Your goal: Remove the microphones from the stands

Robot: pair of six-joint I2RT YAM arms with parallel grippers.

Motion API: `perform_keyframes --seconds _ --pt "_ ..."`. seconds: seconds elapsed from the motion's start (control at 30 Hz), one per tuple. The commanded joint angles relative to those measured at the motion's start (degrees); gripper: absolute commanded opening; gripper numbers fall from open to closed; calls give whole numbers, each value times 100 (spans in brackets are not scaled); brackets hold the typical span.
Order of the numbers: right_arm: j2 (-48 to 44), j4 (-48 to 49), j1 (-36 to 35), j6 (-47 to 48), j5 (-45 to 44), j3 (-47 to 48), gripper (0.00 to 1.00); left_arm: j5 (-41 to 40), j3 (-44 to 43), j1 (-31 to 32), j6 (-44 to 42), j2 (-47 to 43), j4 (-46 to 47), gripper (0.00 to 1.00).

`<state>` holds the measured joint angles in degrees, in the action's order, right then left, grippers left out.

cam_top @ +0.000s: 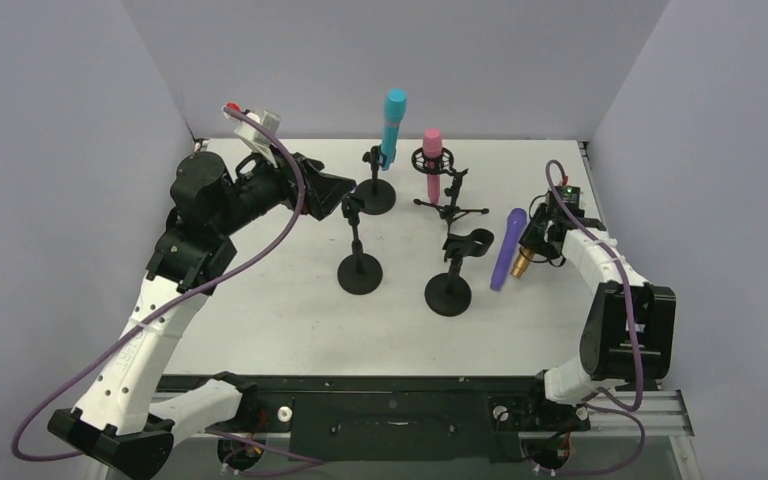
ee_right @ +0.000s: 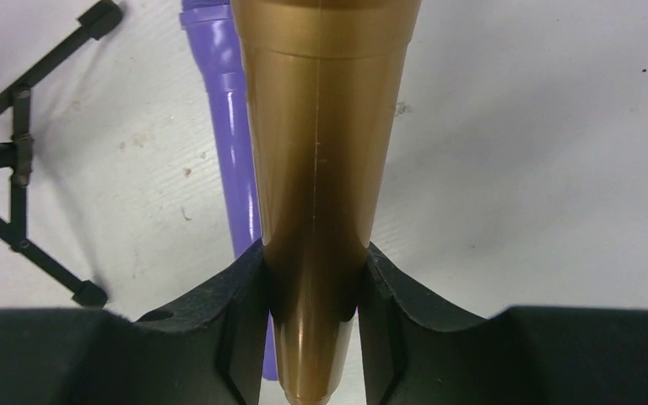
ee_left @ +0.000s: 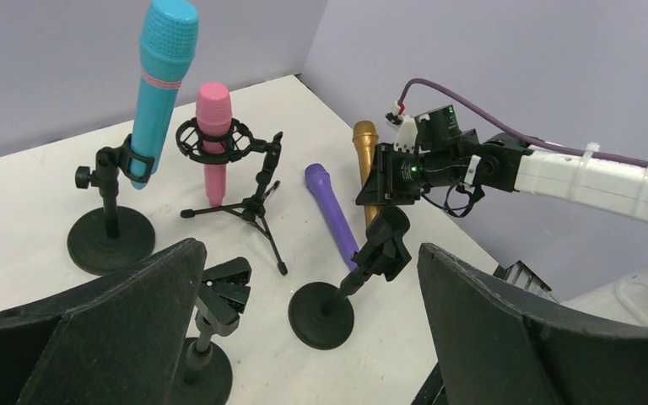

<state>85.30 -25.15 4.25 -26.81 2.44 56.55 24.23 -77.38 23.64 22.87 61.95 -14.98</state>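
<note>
Gold mic (ee_right: 321,152) is out of any clip and sitting in the right gripper (ee_right: 312,291), over at 3 o'clock on the table (cam_top: 280,330) in the top view. The jaws are closed most of the way, pinching the narrow end of the handle between the two matte black fingers (ee_right: 228,321), so it looks like a firm hold to us. Its long axis runs about 12 to 6, pretty much parallel to the purple mic (cam_top: 507,252) lying just beside it at its 9 o'clock. We can't tell if the gold one is touching the tabletop or hanging just above it.

A stand (cam_top: 448,295) with a bare clip sits at 9 o'clock from that hand, past the purple mic. So our guess is the next bit is a lay-down next to the purple one, keeping that same axis so they don't knock.

Left gripper (cam_top: 332,193) is spread wide and holding nothing, well apart at 9 o'clock across the table, so the right arm is clearly the nearer one.

Texture-wise: the gold body is a smooth, shiny taper with a thin seam down it, which looks slippery to us. Purple is glossy plastic too; the tabletop is white and a bit scuffed.
</note>
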Motion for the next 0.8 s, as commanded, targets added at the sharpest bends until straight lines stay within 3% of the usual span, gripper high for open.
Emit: perform_keyframes --seconds 0.0,0.5,0.77 --pt "331 287 109 277 -56 158 0 18 26 4 -155 -149 73 96" --pt "1101 370 174 321 -142 -108 1 88 79 27 -147 -47 142 96" --pt "1012 355 173 283 -226 -177 28 82 5 27 -165 19 118 96"
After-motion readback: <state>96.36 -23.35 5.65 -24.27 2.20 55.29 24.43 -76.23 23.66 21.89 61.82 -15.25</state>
